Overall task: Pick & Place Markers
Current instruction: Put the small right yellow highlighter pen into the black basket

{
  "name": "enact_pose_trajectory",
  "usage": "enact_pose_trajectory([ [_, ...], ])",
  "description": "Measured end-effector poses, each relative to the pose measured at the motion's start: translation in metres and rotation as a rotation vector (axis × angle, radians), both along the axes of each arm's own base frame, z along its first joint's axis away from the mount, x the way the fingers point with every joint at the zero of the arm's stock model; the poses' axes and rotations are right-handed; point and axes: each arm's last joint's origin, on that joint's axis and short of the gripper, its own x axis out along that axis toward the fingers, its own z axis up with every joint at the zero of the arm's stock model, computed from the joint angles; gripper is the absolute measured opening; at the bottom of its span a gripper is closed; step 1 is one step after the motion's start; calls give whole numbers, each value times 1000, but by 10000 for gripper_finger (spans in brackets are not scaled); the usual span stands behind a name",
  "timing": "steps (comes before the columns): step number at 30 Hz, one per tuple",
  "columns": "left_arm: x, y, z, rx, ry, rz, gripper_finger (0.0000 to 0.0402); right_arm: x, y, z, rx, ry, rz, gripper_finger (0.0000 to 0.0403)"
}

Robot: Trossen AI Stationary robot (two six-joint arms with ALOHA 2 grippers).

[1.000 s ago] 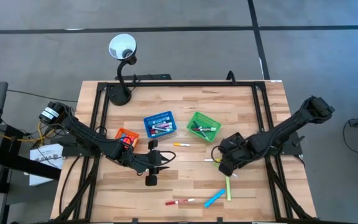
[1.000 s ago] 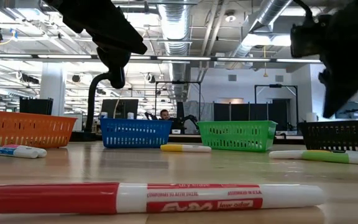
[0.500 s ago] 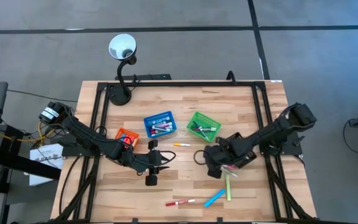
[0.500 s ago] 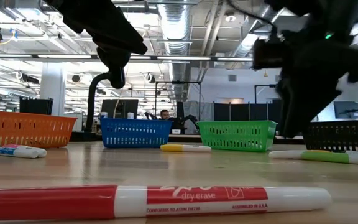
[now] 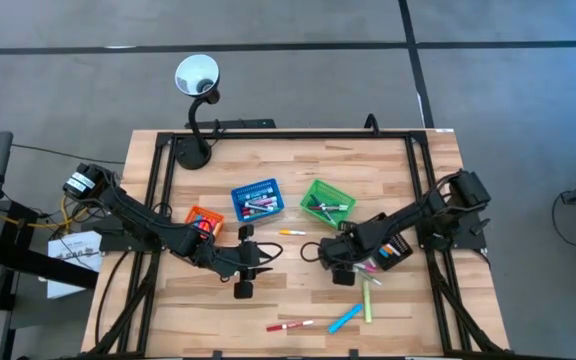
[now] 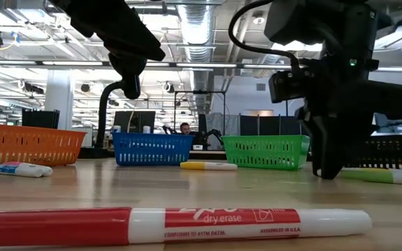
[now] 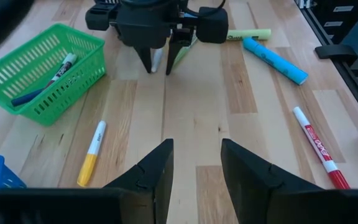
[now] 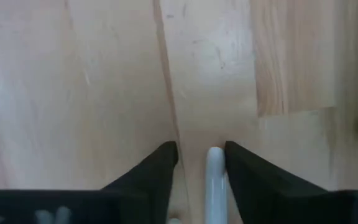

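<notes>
My right gripper point(image 8: 201, 155) points down at the table's middle right, open. The end of a white marker point(image 8: 214, 177) lies on the wood between its fingers, and I cannot tell whether they touch it. The left wrist view shows this gripper point(image 7: 160, 65) over the white marker point(image 7: 158, 59). My left gripper point(image 7: 196, 168) hovers open and empty over the table's middle. Loose markers lie flat on the wood: a yellow-capped one point(image 5: 291, 232), a red one point(image 5: 290, 325), a blue one point(image 5: 345, 319) and a green one point(image 5: 366, 300).
Orange point(image 5: 203, 218), blue point(image 5: 257, 199) and green point(image 5: 327, 203) mesh baskets stand in a row at the middle, with markers inside. A black basket point(image 6: 382, 152) stands behind my right arm. A lamp point(image 5: 196, 76) stands at the far left corner.
My right gripper has gone toward the table's left edge and down, rolling at the wrist, and now stands low over the white marker. The red marker by the near edge has rolled a little about its length.
</notes>
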Motion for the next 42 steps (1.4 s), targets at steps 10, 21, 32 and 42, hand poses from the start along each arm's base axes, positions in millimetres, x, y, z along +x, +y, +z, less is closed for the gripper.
enact_pose_trajectory([
  [10, 0, 0, 0, 0, 0, 0, 131, -1, -4, 7, 38, -15, -10, 12],
  [21, 0, 0, 0, 0, 0, 0, 131, 25, 2, 36, 28, -121, 49, 12],
  [32, 0, 0, 0, 0, 1, 0, 131, 24, 0, 55, -4, -23, 4, 7],
  [42, 0, 0, 0, 0, 0, -1, 131, 2, 9, 53, -27, 135, -148, 95],
])
